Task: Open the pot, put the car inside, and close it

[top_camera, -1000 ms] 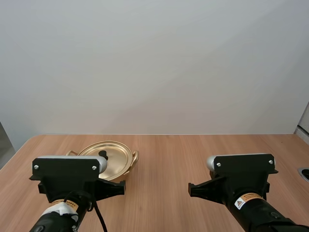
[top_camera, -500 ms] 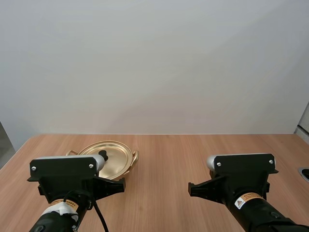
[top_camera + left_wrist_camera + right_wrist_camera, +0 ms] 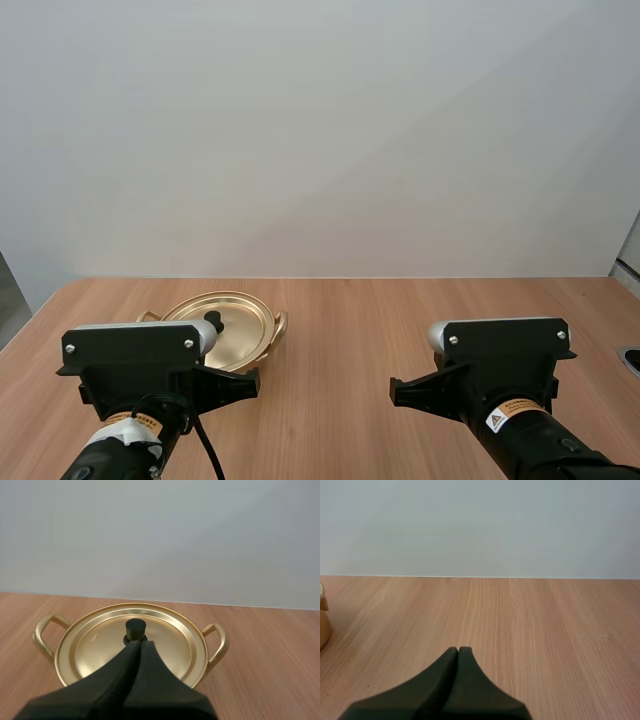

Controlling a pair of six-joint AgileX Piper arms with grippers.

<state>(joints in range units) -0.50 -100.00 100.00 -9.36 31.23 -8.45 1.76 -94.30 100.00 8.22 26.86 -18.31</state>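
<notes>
My left gripper (image 3: pixel 139 643) is closed on nothing, tips aimed at the lid knob (image 3: pixel 135 627). If I advance like this I'd likely shove the pot (image 3: pixel 219 645), not grip it. Right gripper (image 3: pixel 458 650) is likewise closed and empty.

You had bright, even, diffuse light in every view. Lid (image 3: pixel 165 647) showed soft golden sheen, no hard glare; faint pale reflection beside knob (image 3: pixel 135 626). Only thin, soft shadow lay on table (image 3: pixel 270 650) under lid's rim. Wall behind lid was pale and evenly lit. Black left gripper (image 3: pixel 139 642) in front of lid read as flat dark mass, little surface detail.
</notes>
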